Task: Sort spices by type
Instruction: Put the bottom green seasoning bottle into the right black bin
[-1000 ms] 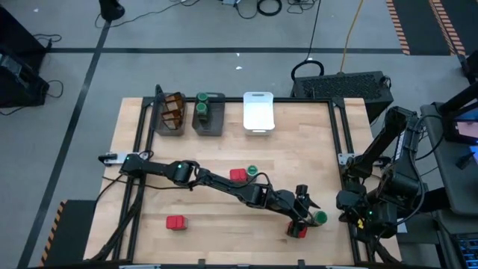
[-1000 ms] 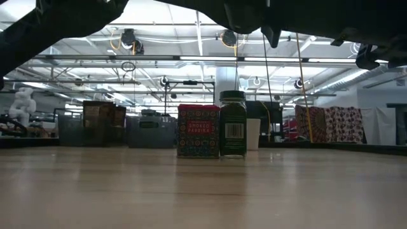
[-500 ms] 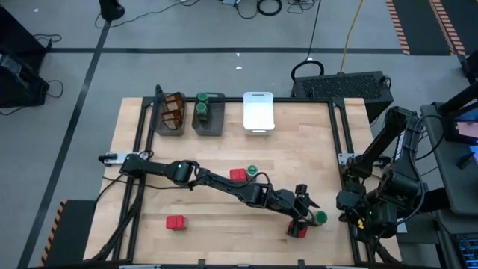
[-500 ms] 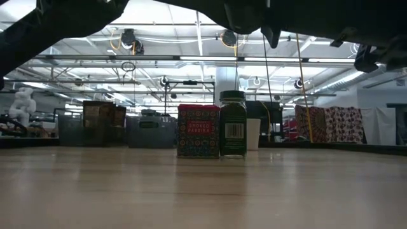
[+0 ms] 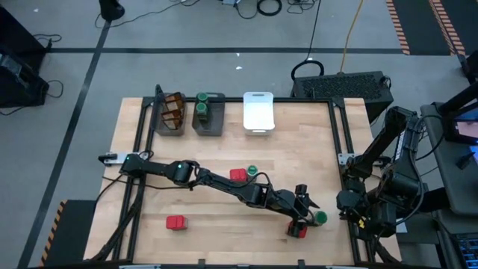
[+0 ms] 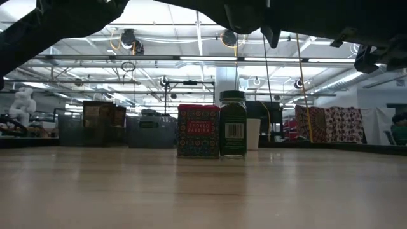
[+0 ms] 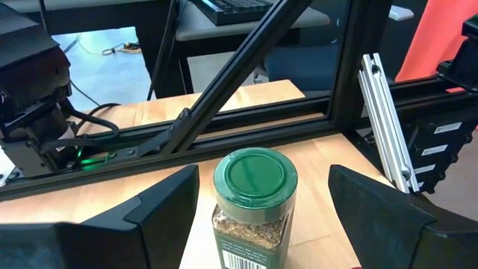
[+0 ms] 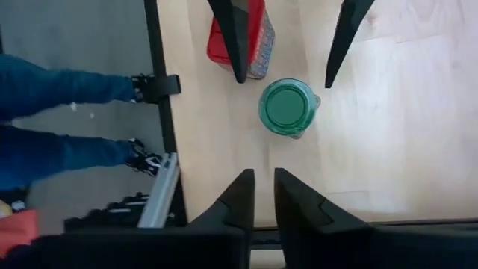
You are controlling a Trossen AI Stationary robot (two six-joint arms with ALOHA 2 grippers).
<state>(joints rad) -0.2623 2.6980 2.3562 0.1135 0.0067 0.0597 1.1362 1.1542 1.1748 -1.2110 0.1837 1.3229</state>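
We hold our left gripper open astride the green-lidded jar, beside a red tin, probably to grasp it; our right gripper, nearly closed, waits nearby.

Green-lidded jar, red tin, white bin, dark grey bin, light wood table.

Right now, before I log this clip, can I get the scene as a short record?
left tool: open, straddling green-lidded jar, not touching it
right tool: parked beside table's right edge
sorted: brown packets in one grey bin, jars in the next
loose: three red tins, two jars
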